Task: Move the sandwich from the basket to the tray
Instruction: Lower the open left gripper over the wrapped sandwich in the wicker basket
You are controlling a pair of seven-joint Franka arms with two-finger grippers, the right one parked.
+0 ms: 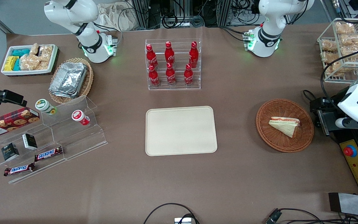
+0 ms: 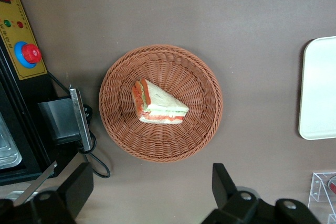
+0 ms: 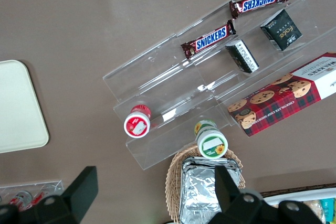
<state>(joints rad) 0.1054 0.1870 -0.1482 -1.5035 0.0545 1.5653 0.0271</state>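
1. Zero steps done: sandwich [image 2: 159, 104] lies in basket [image 2: 160, 150], toward working arm's end of tabletop [image 1: 247, 174].
2. Gripper [image 2: 149, 195] hovers above basket, fingers spread, holding nothing.
3. Tray [image 1: 154, 146] bare; left: grasp, lift, transfer, release.

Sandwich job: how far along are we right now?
Nothing is done yet: the triangular white-bread sandwich lies in the round reddish-brown wicker basket, and the flat cream rectangular tray holds nothing. In hand: the left arm's tool hangs open above the basket. Left: grasp, carry, place.
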